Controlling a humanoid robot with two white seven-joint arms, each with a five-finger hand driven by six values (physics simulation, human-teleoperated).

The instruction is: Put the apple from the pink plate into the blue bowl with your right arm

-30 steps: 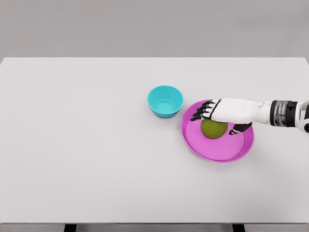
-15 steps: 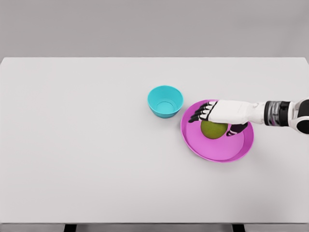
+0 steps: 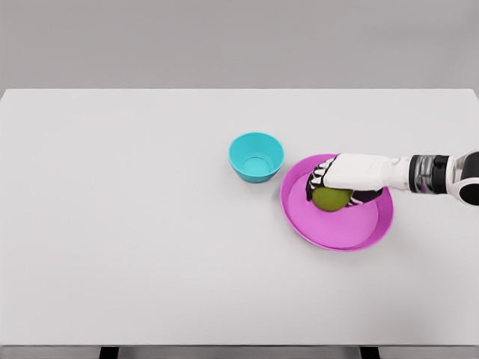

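Note:
A green apple (image 3: 331, 200) lies on the pink plate (image 3: 337, 229) at the right of the white table. My right hand (image 3: 335, 185) comes in from the right edge and lies over the apple, its fingers curled down around the fruit's left and top sides and the thumb against its right side. The apple still rests on the plate. The blue bowl (image 3: 256, 156) stands empty just to the upper left of the plate, a short way from the hand. My left arm does not show.
The white table (image 3: 135, 224) stretches wide to the left and front of the bowl and plate. Its far edge meets a grey wall.
The right hand's fingers, spread over the apple before, have curled down and closed around it. The apple and plate have not moved.

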